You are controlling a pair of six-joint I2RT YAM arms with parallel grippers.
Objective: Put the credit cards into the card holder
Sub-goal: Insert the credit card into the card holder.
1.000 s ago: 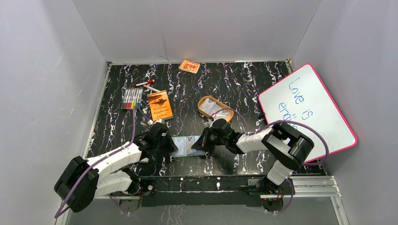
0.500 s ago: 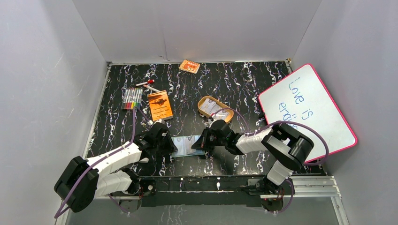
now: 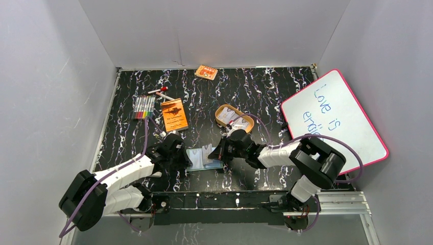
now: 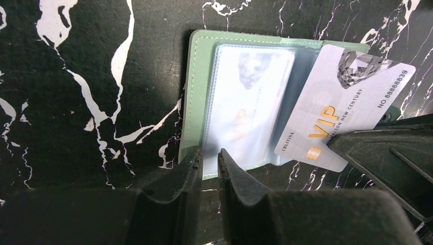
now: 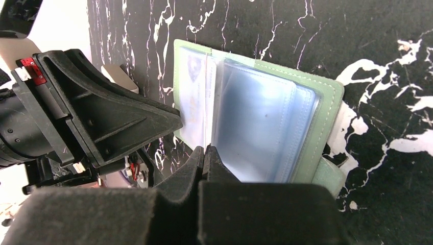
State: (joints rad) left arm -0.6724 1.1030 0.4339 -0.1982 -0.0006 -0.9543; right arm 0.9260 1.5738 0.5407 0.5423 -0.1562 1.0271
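Lying open on the black marbled table (image 3: 265, 87), the card holder (image 4: 196, 92) has the left gripper (image 4: 208, 166) pinching its near left corner, jaws narrow on the green cover. At its right side the right gripper (image 5: 204, 155) is clamped on a tilted credit card (image 4: 347, 107), one end of which overlaps the clear sleeves. Beyond the card holder, a tan tray (image 3: 220, 109) holds more pale cards (image 3: 236, 120).
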